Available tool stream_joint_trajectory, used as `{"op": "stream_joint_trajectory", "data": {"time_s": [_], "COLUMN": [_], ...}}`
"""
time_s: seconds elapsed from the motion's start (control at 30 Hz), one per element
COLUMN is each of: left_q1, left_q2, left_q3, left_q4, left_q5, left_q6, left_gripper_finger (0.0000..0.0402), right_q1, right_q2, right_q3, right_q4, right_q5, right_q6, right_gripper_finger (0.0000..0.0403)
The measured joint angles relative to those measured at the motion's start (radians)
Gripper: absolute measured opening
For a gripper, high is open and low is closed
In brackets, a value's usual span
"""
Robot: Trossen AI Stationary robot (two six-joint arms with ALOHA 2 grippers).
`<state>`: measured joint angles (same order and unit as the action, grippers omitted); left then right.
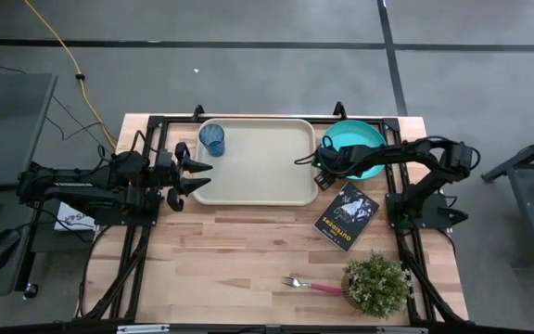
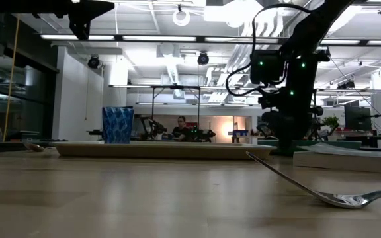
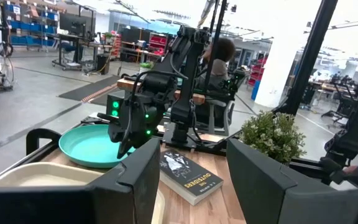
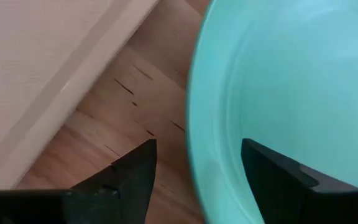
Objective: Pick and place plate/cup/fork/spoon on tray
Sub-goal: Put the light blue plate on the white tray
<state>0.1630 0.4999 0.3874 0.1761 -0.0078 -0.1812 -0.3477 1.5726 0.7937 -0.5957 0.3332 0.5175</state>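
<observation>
— Which arm is busy?

— The right gripper (image 1: 321, 171). It hangs over the near edge of the plate (image 1: 358, 148), on the side facing the tray (image 1: 258, 167). In the right wrist view its fingers (image 4: 126, 171) are spread wide, one over bare wood, the other over the plate's inside, so the rim (image 4: 197, 124) runs between them.

— So nothing gripped yet?

— Nothing. The plate sits on the table just beside the tray's right end, not on it.

— How would you do it well?

— I'd say come straight down until the rim is deep between the fingers, then close firmly; a thin plastic edge could slip out of a shallow pinch. Lift enough to clear the tray's raised rim before carrying it across.

— And the rest?

— The cup (image 1: 212, 139) already stands in the tray's far left corner, so I'd set the plate clear of it. The fork (image 1: 311, 286) lies near the front, beside a small plant (image 1: 376, 283). The left gripper (image 1: 196, 177) waits at the tray's left edge, fingers apart, empty.
</observation>
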Motion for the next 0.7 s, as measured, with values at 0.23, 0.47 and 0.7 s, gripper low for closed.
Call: {"op": "stream_joint_trajectory", "data": {"time_s": [0.23, 0.47, 0.7], "left_q1": [0.0, 0.0, 0.0], "left_q2": [0.0, 0.0, 0.0], "left_q3": [0.0, 0.0, 0.0], "left_q4": [0.0, 0.0, 0.0], "left_q5": [0.0, 0.0, 0.0], "left_q6": [-0.002, -0.002, -0.001], "left_gripper_finger": [0.0168, 0.0168, 0.0168], "right_q1": [0.0, 0.002, 0.062], "right_q2": [0.0, -0.013, -0.092], "right_q3": [0.0, 0.0, 0.074], "right_q4": [-0.033, -0.075, -0.161], "right_q5": [0.024, 0.07, 0.131], "right_q6": [0.005, -0.012, -0.025], "right_gripper_finger": [0.0101, 0.0015, 0.0005]}}
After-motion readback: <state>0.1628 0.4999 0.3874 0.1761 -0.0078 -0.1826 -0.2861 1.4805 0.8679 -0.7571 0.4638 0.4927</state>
